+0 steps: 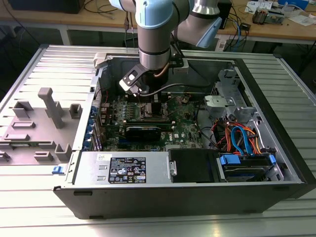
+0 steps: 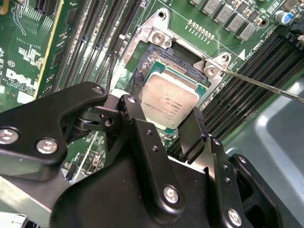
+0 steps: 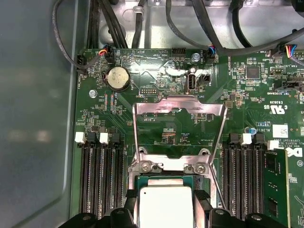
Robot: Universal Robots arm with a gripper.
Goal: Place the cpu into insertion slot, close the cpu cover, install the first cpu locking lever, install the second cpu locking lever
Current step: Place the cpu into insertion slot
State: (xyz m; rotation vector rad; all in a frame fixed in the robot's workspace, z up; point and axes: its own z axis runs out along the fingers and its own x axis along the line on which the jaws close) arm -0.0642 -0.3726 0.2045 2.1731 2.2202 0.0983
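The cpu (image 2: 167,100), a flat square chip with a dull silver-grey top and green rim, is clasped between the black fingers (image 2: 192,130) above the insertion slot (image 2: 164,58), with the cpu cover (image 3: 179,102) raised.

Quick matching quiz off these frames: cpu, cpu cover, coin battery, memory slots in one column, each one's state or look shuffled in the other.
Things:
1. cpu
2. cpu cover
3. coin battery
4. memory slots

States:
A. long and black, in rows on both sides of the insertion slot
B. swung open, not over the chip
C. round and silvery
D. between the fingers of the gripper, at the insertion slot

Pairs: 1-D, 2-B, 3-C, 4-A
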